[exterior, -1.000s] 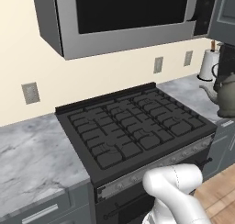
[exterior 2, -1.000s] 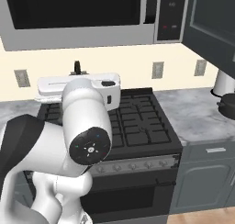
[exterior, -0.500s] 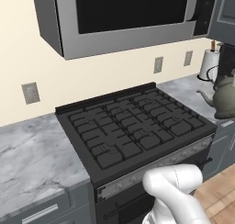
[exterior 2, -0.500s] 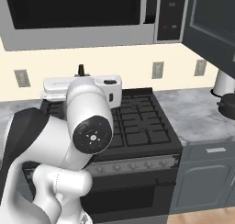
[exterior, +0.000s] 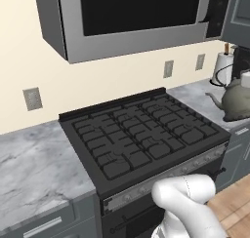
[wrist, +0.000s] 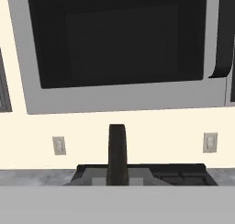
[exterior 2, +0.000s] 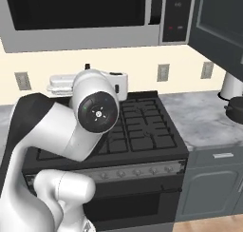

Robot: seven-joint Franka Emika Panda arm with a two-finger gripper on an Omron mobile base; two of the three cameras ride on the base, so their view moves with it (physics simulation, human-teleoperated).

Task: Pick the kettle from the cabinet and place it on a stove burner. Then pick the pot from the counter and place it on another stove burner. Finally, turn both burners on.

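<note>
The grey-olive kettle (exterior: 238, 101) hangs at the right edge of the left base view, level with the counter's end beside the stove, spout pointing left. In the hand view its thin dark handle (wrist: 117, 145) stands edge-on in the middle, with my gripper (wrist: 117, 178) shut on it and the gripper's own grey body just below. The black stove burners (exterior: 146, 129) lie bare left of the kettle. The dark pot (exterior 2: 236, 111) sits on the marble counter (exterior 2: 204, 117) right of the stove. Above it the cabinet (exterior 2: 220, 26) door stands open.
A silver-framed microwave (exterior: 132, 17) hangs low over the stove. A white paper towel roll (exterior: 222, 69) stands by the wall behind the kettle. My white arm (exterior 2: 97, 112) blocks the stove's left half in the right base view. More counter (exterior: 34, 154) lies left of the stove.
The kettle has drifted a little to the left, toward the stove, in the left base view. My elbow has risen in the right base view. The stove has not shifted.
</note>
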